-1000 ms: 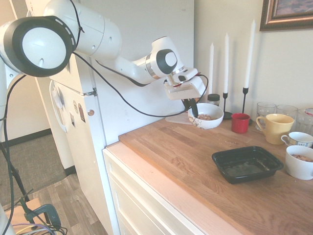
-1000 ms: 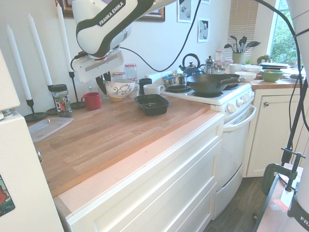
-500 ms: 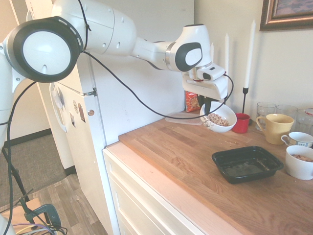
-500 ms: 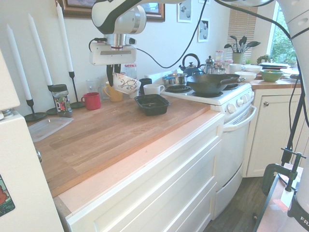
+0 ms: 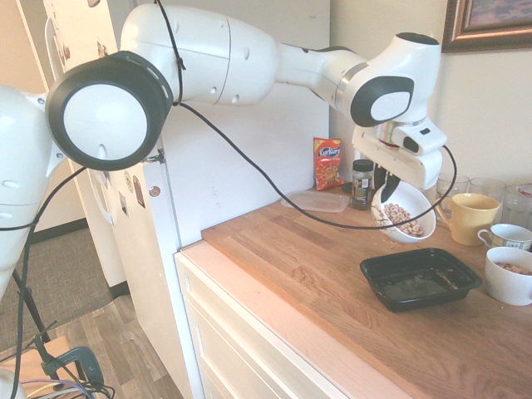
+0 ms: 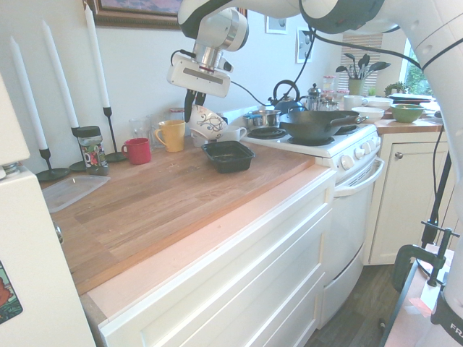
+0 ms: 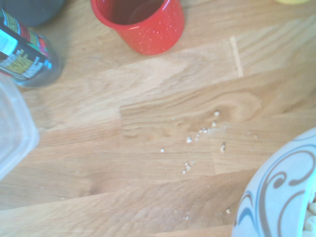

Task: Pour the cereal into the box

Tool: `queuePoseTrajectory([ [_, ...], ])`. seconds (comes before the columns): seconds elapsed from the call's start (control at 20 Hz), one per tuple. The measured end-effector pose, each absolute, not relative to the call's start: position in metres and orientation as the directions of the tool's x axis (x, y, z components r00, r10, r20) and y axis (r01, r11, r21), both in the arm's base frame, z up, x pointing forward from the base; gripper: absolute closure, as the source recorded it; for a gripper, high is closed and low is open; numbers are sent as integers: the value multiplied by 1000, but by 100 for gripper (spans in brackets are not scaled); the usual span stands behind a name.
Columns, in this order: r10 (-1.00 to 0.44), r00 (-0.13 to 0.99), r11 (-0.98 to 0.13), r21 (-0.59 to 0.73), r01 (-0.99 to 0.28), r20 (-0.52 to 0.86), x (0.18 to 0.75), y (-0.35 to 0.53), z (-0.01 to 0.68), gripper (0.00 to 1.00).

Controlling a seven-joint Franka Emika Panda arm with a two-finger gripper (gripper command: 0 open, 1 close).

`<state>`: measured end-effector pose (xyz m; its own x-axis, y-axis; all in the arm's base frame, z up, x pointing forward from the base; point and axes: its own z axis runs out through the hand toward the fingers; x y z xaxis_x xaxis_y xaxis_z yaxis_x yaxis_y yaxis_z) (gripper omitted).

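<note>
A white bowl (image 5: 405, 214) with a blue swirl pattern hangs tilted in the air, and my gripper (image 5: 386, 180) is shut on its rim. The cereal (image 5: 401, 218), small light-tan pieces, lies inside it. The bowl sits just above and behind the far-left corner of the box (image 5: 420, 278), a shallow black tray on the wooden counter. From the other side the bowl (image 6: 210, 121) hangs under the gripper (image 6: 192, 114), above and left of the box (image 6: 228, 155). The wrist view catches the bowl's rim (image 7: 276, 192) and crumbs (image 7: 202, 131) on the wood.
A yellow mug (image 5: 470, 216) and white cups (image 5: 509, 278) stand right of the tray. An orange snack bag (image 5: 327, 163), a spice jar (image 5: 362, 181) and a clear flat container (image 5: 316, 200) sit at the back. A red cup (image 6: 137, 150), candles and the stove with a wok (image 6: 318, 124) are nearby.
The arm has lifted the bowl from the back of the counter and carried it toward the black tray. The bowl now tilts more.
</note>
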<state>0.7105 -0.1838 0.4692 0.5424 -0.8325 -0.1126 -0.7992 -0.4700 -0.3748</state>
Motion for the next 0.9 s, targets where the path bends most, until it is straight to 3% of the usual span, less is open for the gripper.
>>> queuePoseTrajectory([
  [0.45, -757, 547, -313, -537, -784, -357, 696, -244, 412, 100],
  [0.9, -705, 593, -261, -634, -728, -389, 688, -259, 405, 100],
])
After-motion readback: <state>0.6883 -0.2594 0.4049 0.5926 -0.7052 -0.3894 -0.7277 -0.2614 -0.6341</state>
